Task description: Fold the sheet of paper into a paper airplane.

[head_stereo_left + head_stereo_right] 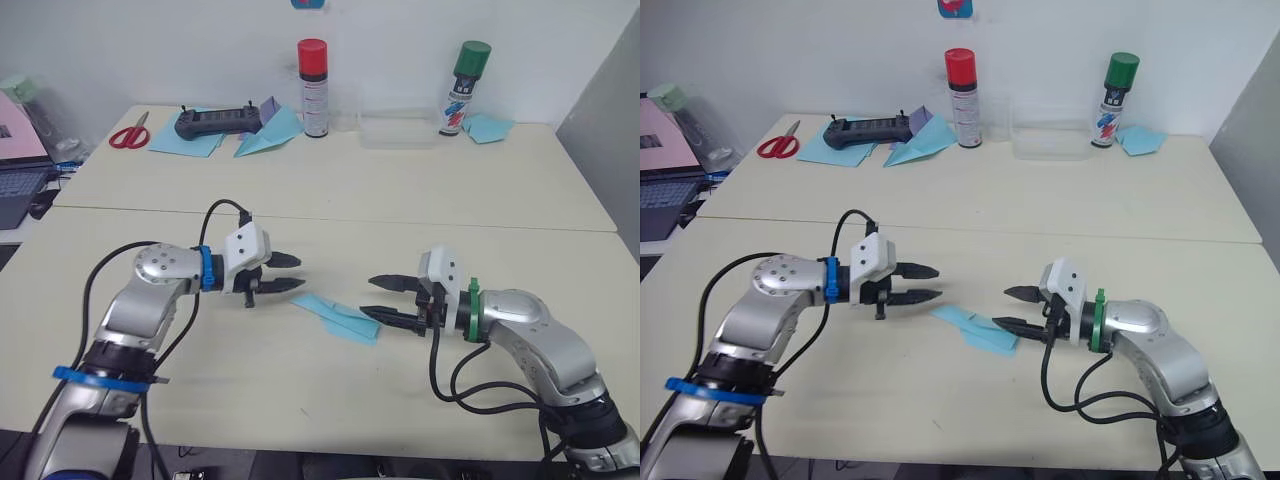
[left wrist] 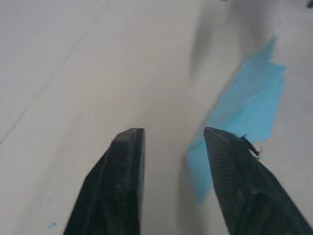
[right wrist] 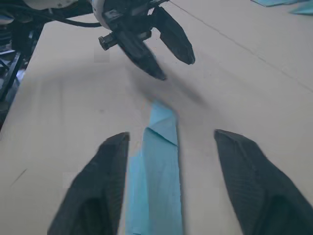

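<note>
Lying flat on the cream table (image 1: 300, 400), the folded light-blue paper airplane (image 1: 338, 317) rests between the left gripper (image 1: 288, 273) and right gripper (image 1: 385, 302), both with fingers spread and empty, its wide end just beside the right fingertips, while spray cans (image 1: 313, 88) stand far behind.

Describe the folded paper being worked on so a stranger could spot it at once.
On the near table, look between the left gripper and the right gripper, both open. The sheet of paper lies flat there as a small light-blue pointed wedge; the bigger blue dart sits far back beside the red-capped can.
</note>
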Robot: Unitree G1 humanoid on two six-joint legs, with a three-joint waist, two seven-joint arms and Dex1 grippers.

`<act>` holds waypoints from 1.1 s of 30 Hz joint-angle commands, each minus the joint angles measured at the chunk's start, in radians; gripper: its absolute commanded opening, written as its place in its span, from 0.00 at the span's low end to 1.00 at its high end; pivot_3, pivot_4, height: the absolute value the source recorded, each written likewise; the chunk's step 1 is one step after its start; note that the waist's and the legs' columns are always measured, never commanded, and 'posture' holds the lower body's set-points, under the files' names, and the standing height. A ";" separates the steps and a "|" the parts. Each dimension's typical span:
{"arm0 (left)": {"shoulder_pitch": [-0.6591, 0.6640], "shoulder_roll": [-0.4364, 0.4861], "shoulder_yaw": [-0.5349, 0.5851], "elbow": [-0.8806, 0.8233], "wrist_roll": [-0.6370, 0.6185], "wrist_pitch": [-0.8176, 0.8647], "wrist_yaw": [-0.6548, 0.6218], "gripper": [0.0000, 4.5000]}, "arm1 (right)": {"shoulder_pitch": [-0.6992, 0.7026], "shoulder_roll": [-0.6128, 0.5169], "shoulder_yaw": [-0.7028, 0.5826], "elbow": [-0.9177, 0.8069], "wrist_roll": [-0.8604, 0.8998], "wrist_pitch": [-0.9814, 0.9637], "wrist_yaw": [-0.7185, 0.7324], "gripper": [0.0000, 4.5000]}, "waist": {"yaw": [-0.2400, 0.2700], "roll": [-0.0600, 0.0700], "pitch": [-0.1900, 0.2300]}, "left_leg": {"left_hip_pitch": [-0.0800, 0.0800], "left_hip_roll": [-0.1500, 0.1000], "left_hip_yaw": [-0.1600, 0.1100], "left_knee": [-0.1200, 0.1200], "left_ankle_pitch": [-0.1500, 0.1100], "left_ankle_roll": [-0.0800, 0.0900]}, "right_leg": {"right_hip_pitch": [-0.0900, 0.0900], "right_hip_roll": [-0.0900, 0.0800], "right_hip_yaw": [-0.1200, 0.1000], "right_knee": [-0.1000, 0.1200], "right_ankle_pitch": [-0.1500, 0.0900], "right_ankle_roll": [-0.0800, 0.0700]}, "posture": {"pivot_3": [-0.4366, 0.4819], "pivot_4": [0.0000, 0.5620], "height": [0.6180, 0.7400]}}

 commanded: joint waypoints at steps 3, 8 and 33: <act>0.076 0.057 0.080 -0.169 -0.076 0.001 -0.024 0.84 | 0.077 -0.053 -0.017 -0.104 0.012 -0.086 0.056 0.77 | 0.001 0.000 0.000 | -0.001 0.000 0.000 0.000 0.000 0.000 | -0.001 0.000 0.000 0.000 -0.001 -0.001 | 0.48 0.27 1.00; 0.228 0.112 0.125 -0.306 -0.098 -0.021 -0.044 0.99 | 0.183 -0.112 0.050 -0.100 -0.119 -0.262 0.094 0.54 | 0.001 0.000 0.000 | 0.000 0.000 0.002 0.000 0.000 0.000 | 0.000 -0.001 0.001 -0.001 -0.001 -0.001 | 0.48 0.27 1.00; 0.283 0.092 0.116 -0.447 -0.141 0.086 0.088 0.99 | 0.016 0.128 0.161 0.312 -0.386 -0.465 -0.084 0.54 | 0.002 -0.001 0.001 | 0.002 0.001 0.002 0.001 0.000 0.000 | 0.001 -0.001 0.001 0.001 -0.001 -0.002 | 0.48 0.27 1.00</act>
